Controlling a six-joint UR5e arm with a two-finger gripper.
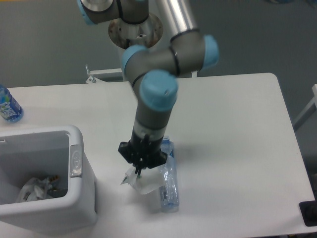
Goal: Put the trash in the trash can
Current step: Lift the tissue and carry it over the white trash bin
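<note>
Worktop (237, 129): white, rounded corners, carrying all items listed.

Arm (163, 64): grey segments with pale blue joint caps, reaching down from the far edge toward the near-middle of the worktop.

Gripper (137, 172): black, pointing down, near the front edge, left of centre. Its jaws are pressed onto the upper part of the wrapper, pinching it.

Wrapper (141, 182): crumpled, white, hanging from the fingertips. Whether its lower edge touches the worktop cannot be told.

Water bottle (168, 183): clear, crinkled, pale blue label, lying on its side just right of the wrapper, long axis running from the front edge toward the far edge, upper end partly hidden behind the gripper.

Trash can (79, 198): large, white, thick-rimmed, at the front-left corner, grey handle plate (75, 159) on the side facing the gripper. Crumpled clear and white material lies in its bottom.

Blue bottle (7, 106): deep blue, bold label, at the left edge, well apart from the gripper.
</note>
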